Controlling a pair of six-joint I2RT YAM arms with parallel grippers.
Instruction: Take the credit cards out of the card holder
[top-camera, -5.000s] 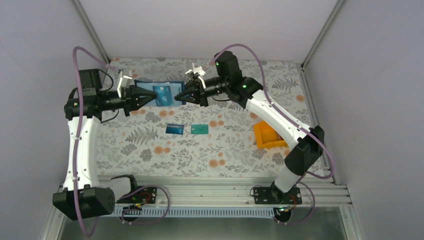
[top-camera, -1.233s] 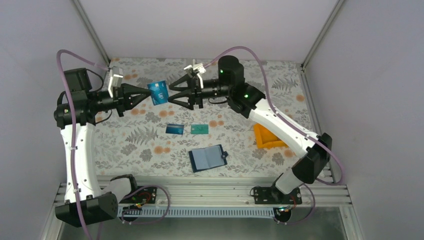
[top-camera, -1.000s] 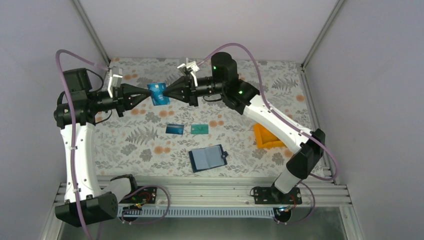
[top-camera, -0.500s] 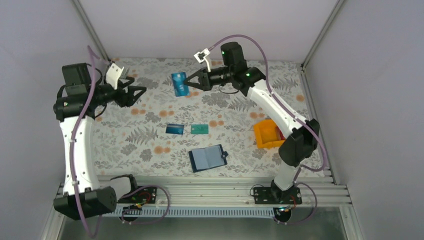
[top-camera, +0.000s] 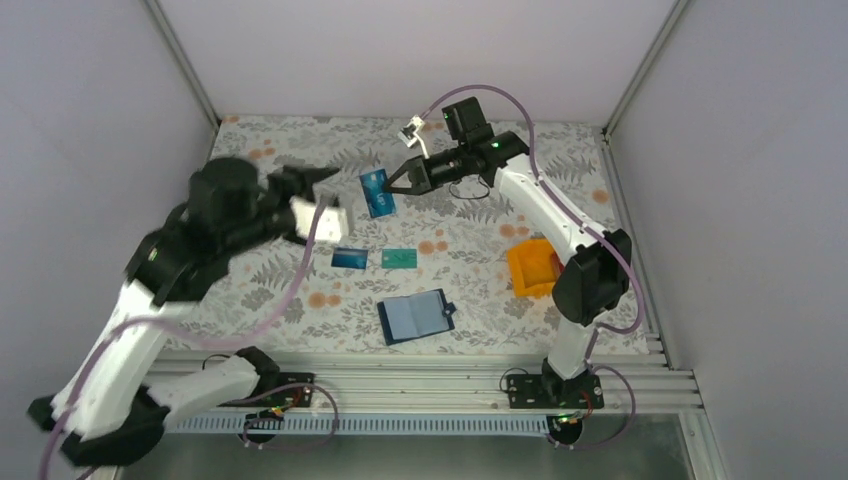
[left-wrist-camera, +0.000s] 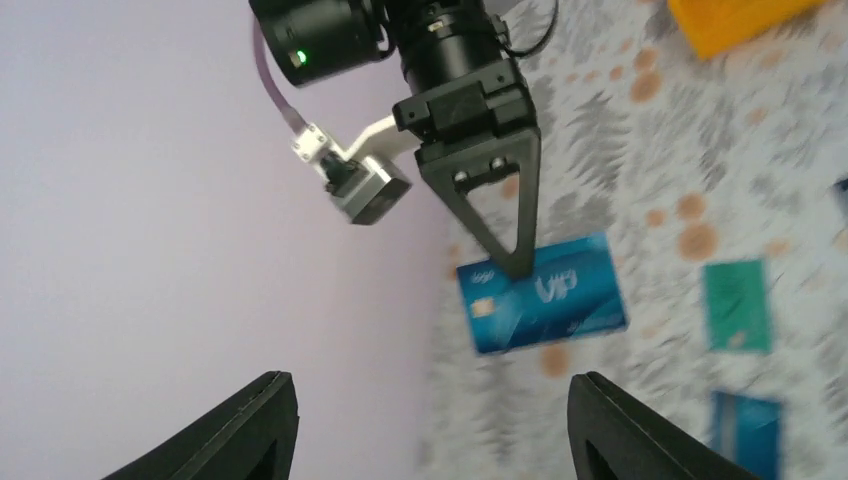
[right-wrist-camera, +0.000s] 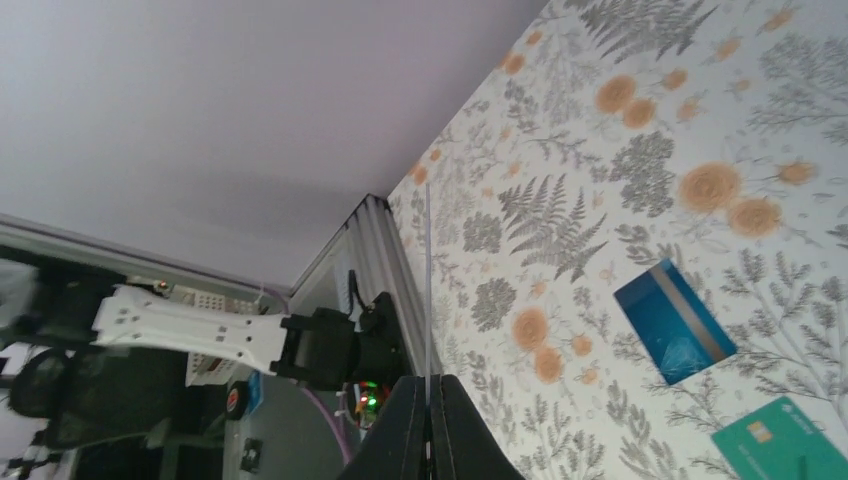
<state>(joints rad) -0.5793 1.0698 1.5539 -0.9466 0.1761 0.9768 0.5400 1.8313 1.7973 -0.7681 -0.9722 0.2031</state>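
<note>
Camera above: we see the right claw (top-camera: 393, 187) pinching a blue credit card (top-camera: 376, 194) in the air over the floral surface (top-camera: 290, 305), the card holder (top-camera: 415, 316) lying open near the front edge, a second blue card (top-camera: 349, 258) and a teal card (top-camera: 399, 258) side by side between them, and the blurred left claw (top-camera: 312, 176) nearby. Left wrist: that claw is spread wide and empty; right wrist: the held card shows edge-on, so we judge it should pass to the left claw before release. Pale walls (top-camera: 400, 50) enclose the surface.
</note>
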